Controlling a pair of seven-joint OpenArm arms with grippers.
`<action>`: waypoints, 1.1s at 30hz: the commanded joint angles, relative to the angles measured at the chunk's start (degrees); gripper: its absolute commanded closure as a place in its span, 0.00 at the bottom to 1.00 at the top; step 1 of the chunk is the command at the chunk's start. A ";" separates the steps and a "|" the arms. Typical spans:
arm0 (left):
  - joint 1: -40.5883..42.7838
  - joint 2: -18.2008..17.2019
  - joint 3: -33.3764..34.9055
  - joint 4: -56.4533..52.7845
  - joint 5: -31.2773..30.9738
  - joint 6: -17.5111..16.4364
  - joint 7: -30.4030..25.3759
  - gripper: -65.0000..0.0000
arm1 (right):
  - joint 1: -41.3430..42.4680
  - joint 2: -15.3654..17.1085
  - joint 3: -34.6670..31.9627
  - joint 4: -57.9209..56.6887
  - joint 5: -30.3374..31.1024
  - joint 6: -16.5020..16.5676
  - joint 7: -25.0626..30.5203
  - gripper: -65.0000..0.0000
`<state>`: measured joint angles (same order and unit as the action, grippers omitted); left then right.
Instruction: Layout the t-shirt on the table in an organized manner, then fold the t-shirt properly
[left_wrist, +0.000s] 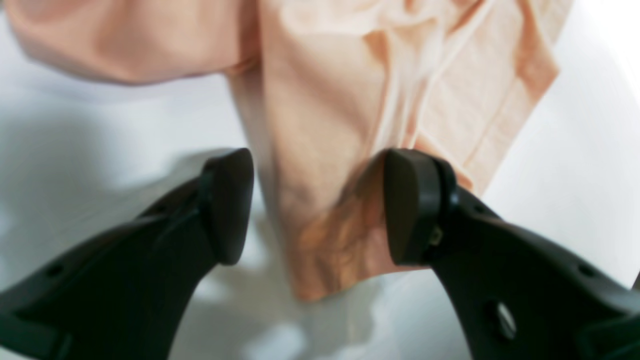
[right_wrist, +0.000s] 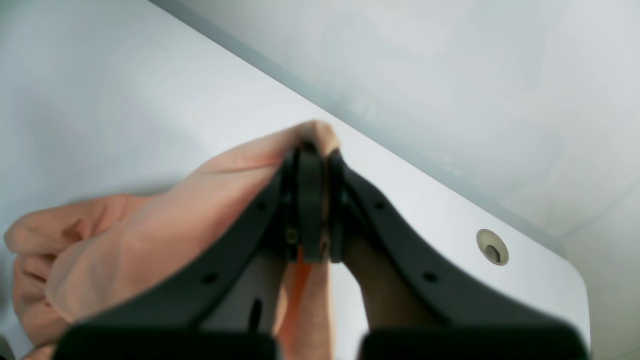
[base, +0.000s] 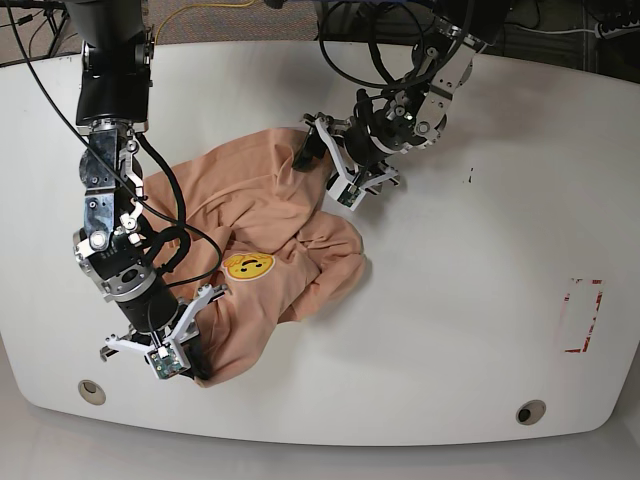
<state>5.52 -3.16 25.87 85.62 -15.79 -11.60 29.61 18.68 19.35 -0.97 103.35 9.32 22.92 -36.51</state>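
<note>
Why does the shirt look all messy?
The t-shirt lies crumpled on the table, bunched in folds, not flat. The right gripper pinches one edge; the left gripper is open over another.

The glossy white bench with rounded corners (base: 450, 300) carries a crumpled peach fabric t-shirt with a yellow smiley print (base: 270, 230) on its left half. A red dashed rectangle mark (base: 582, 316) and two round grommet holes (base: 530, 411) sit well apart from the cloth.

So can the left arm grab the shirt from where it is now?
Probably yes. The left tool is open, with a loose edge of the t-shirt lying between its fingers and nothing blocking it. The right tool is already shut on another part.
</note>
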 joint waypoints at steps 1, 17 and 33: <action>-1.08 0.21 0.29 -0.75 -0.16 0.03 2.09 0.41 | 1.41 0.56 0.49 1.13 0.39 -0.37 1.74 1.00; -4.77 -2.16 -6.22 -4.26 -0.16 0.30 1.91 1.00 | 2.47 0.12 4.97 -0.36 0.39 -0.37 1.74 1.00; -5.12 -7.08 -26.00 9.10 -0.25 0.03 10.00 1.00 | 13.54 1.96 5.68 -11.44 0.39 -0.37 1.74 1.00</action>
<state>1.41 -9.93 2.66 90.70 -15.46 -11.38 39.59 28.10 19.86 4.38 93.47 9.41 23.09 -36.49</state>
